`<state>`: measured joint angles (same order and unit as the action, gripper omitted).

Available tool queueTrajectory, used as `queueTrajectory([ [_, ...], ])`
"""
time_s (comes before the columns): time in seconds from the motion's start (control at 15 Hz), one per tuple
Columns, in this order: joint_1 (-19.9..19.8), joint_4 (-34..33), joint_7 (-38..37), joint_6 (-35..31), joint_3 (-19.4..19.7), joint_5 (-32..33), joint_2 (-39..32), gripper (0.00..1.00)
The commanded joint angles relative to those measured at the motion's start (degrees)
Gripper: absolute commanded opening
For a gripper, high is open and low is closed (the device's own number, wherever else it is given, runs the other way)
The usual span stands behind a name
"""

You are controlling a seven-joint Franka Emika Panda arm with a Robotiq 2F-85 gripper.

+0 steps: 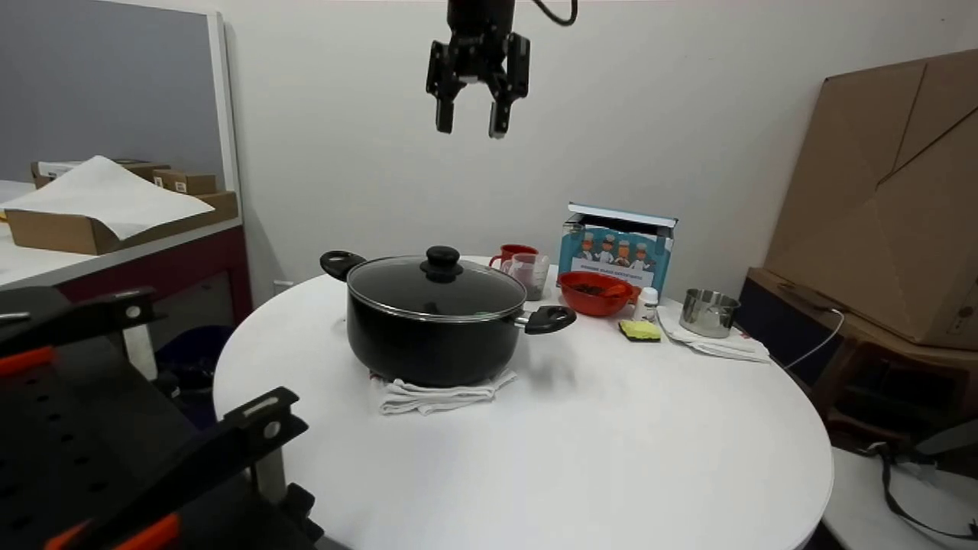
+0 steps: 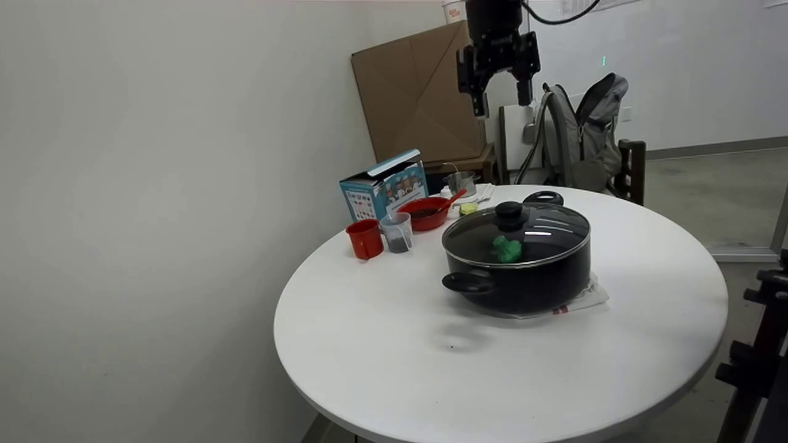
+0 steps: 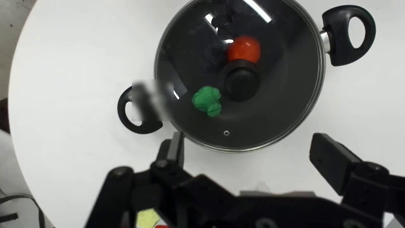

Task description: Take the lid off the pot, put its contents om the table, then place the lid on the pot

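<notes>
Jaws parted, empty, well abv. rd. clr.-glass lid (image 1: 437, 296), rd. blk. knob (image 3: 242, 85) in line w/ gap, wrist view.

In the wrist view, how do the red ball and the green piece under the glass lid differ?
Shape: the red ball is round, while the green piece is knobbly with a stubby stem. Visibility: in this view the black knob partly covers the red ball, while the green piece shows clear of it. Both lie in the pot, under the glass lid.
</notes>
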<state>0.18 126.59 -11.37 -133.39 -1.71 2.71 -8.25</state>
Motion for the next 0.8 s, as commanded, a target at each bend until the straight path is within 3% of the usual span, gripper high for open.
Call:
queueTrajectory([
  [0.0, 2.1, -4.7, -1.7, 0.7, 0.0, 0.6, -7.2, 1.0],
  [0.73, 7.6, -3.8, -7.8, -3.9, 3.6, 10.9, -15.4, 1.0],
])
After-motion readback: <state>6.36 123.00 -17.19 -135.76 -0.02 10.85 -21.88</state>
